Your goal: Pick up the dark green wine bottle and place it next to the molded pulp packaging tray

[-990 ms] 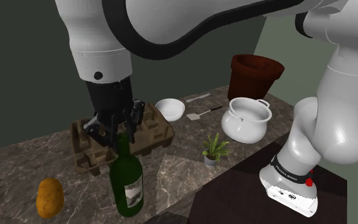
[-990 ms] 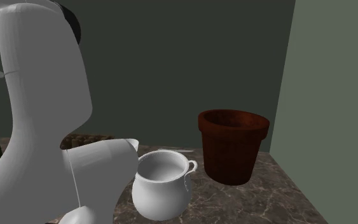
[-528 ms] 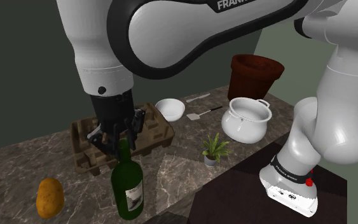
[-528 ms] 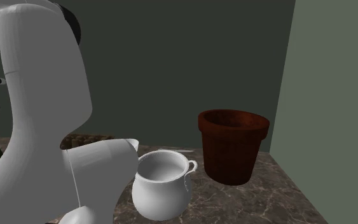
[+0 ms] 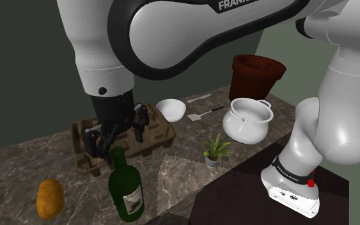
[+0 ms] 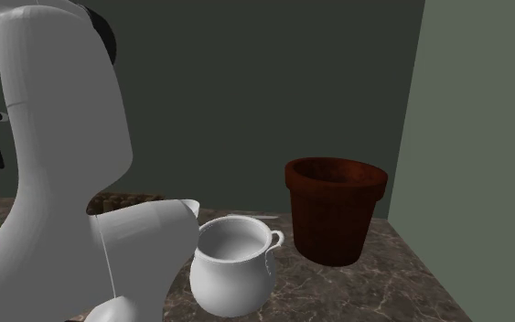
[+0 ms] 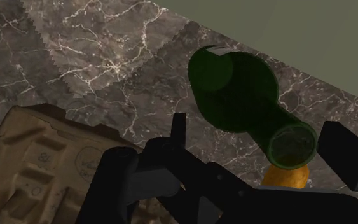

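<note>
The dark green wine bottle (image 5: 126, 190) with a pale label stands on the marble counter, just in front of the brown molded pulp tray (image 5: 153, 133), its neck leaning slightly toward the shoulder view's left. My gripper (image 5: 116, 135) hangs over the bottle's top, open, with a finger on each side of the neck and neither touching it. In the wrist view the bottle (image 7: 241, 89) is seen from above, its mouth between the spread fingers of the gripper (image 7: 263, 153), and the tray (image 7: 37, 165) lies beside it.
An orange potato (image 5: 50, 198) lies to the left of the bottle, near the counter's front edge. Right of the tray are a white bowl (image 5: 171, 109), a small green plant (image 5: 215, 149), a white pot (image 5: 249, 119) and a terracotta flowerpot (image 5: 255, 75).
The fingers have spread apart and let go of the bottle's neck. The bottle sits slightly lower, and its top has shifted toward the shoulder view's left.
</note>
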`<control>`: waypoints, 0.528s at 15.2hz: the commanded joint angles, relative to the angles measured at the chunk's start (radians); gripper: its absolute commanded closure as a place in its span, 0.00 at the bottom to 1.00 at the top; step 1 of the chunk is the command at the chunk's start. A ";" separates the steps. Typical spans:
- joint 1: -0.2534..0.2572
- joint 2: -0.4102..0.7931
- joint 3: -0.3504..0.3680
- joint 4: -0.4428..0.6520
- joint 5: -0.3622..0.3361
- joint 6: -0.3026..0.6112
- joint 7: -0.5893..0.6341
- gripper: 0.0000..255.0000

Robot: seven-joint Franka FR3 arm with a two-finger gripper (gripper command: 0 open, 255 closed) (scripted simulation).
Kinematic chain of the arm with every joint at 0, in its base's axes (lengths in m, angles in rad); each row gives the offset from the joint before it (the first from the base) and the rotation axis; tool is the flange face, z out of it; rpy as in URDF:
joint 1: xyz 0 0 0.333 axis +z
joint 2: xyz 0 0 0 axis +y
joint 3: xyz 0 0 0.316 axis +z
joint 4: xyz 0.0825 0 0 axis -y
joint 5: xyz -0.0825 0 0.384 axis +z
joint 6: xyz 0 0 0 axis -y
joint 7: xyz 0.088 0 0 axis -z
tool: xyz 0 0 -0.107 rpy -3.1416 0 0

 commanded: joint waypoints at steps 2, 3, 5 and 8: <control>0.000 0.000 0.000 0.000 0.000 0.000 0.000 0.00; -0.001 -0.003 0.000 0.030 0.001 -0.033 0.000 0.00; -0.002 -0.003 -0.001 0.097 0.000 -0.100 0.000 0.00; -0.003 -0.001 -0.001 0.126 0.000 -0.127 0.001 0.00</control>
